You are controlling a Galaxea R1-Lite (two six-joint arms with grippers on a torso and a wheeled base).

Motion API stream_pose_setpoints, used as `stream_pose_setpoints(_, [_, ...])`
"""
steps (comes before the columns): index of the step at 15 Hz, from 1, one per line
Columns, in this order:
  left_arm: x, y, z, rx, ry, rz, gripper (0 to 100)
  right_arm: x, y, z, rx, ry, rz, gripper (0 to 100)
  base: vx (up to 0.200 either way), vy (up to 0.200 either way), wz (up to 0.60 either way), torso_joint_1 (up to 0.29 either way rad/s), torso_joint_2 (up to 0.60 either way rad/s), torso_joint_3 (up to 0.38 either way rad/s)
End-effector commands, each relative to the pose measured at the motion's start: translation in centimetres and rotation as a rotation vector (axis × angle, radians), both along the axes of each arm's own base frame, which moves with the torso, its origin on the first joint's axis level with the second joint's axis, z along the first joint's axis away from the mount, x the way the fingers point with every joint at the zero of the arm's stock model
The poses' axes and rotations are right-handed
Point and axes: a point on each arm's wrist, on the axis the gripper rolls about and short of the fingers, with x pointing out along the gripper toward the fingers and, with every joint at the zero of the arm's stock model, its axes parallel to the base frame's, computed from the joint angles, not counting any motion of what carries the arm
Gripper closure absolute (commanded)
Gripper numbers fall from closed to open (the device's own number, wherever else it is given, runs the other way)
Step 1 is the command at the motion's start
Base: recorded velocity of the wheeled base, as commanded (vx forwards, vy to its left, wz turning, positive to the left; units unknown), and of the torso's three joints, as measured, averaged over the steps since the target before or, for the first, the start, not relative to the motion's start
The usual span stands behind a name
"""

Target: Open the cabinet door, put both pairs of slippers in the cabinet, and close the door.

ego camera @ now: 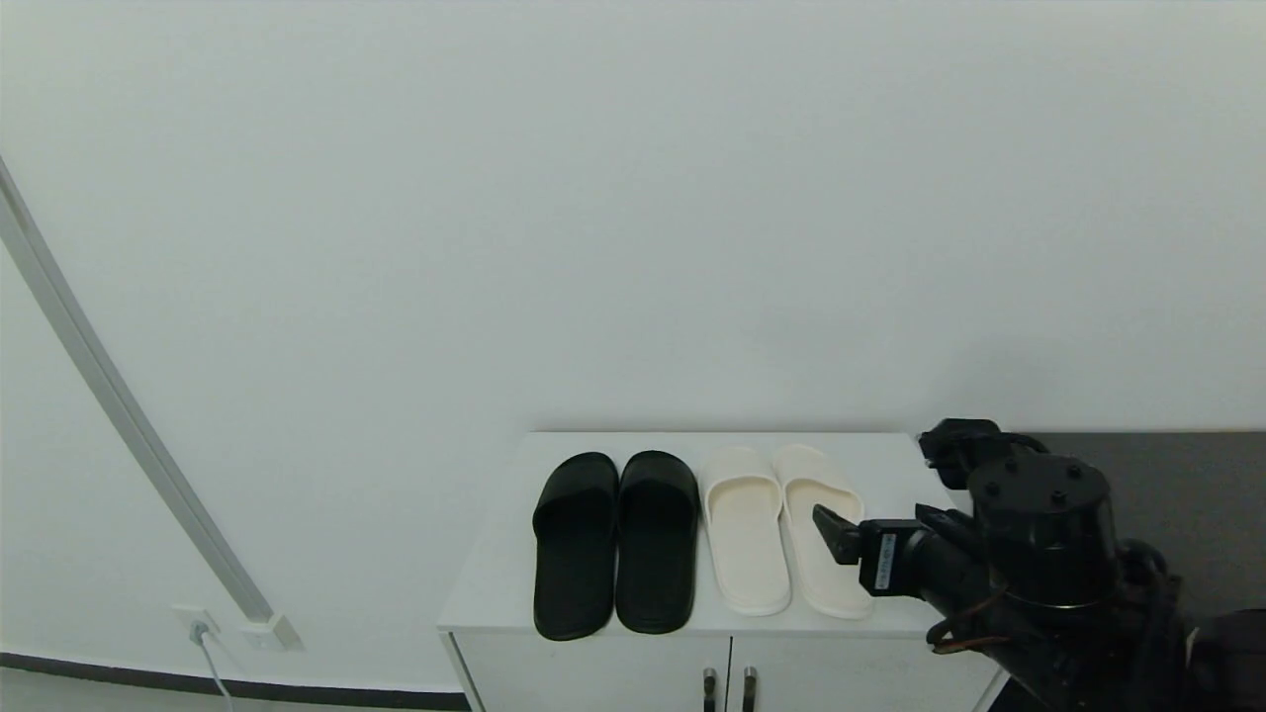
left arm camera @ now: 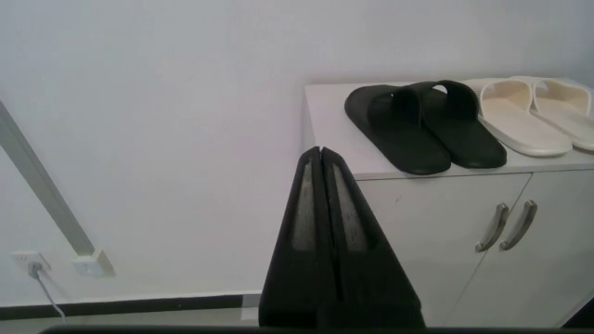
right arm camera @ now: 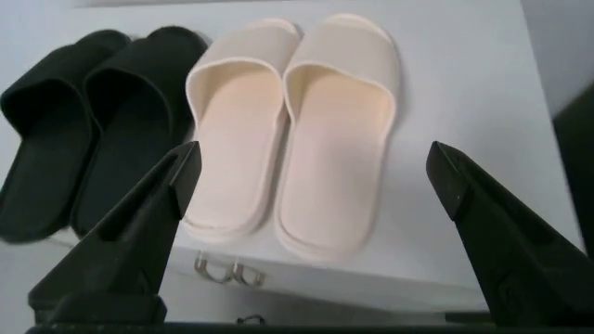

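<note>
The cabinet (ego camera: 495,583) has both doors (ego camera: 593,674) shut, so opening one looks like the first step. Their upright handles (ego camera: 709,685) sit together at the middle seam, just under the cabinet's front edge. The right pincer (right arm camera: 314,165), spread wide and empty, hangs over the cabinet's right front. The handles lie below it and toward the middle, making it the nearer arm. The left pincer (left arm camera: 320,158), clenched on nothing, sits off the cabinet's left side. The black slippers (ego camera: 615,542) and white slippers (ego camera: 762,529) lie side by side on the cabinet's top, long axes front to back.
</note>
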Motion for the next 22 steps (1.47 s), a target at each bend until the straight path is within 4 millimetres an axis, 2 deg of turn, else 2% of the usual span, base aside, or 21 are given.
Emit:
stream_pose_setpoints(1, [0.0,0.0,0.0,-0.001,0.001,0.0,100,0.8,1.7,-2.4,-0.041,0.023,0.002,0,0.0,0.0,0.0,0.0,0.0,0.0])
stream_pose_setpoints(6, [0.0,0.0,0.0,-0.001,-0.001,0.0,100,2.6,4.5,-5.0,-0.09,-0.015,-0.061,0,0.0,0.0,0.0,0.0,0.0,0.0])
stream_pose_setpoints(10, [0.0,0.0,0.0,-0.001,-0.001,0.0,100,4.1,5.7,-7.1,-0.092,-0.015,-0.073,0,0.0,0.0,0.0,0.0,0.0,0.0])
stream_pose_setpoints(14, [0.0,0.0,0.0,-0.001,0.001,0.0,100,6.7,6.1,-9.2,-0.095,-0.04,-0.105,0,0.0,0.0,0.0,0.0,0.0,0.0])
stream_pose_setpoints(19, [0.0,0.0,0.0,-0.001,0.001,0.0,100,9.5,6.4,-10.3,-0.092,-0.066,-0.126,0,0.0,0.0,0.0,0.0,0.0,0.0])
stream_pose_setpoints(22, [0.0,0.0,0.0,-0.001,-0.001,0.0,100,10.5,6.6,-10.0,-0.08,-0.084,-0.081,0,0.0,0.0,0.0,0.0,0.0,0.0])
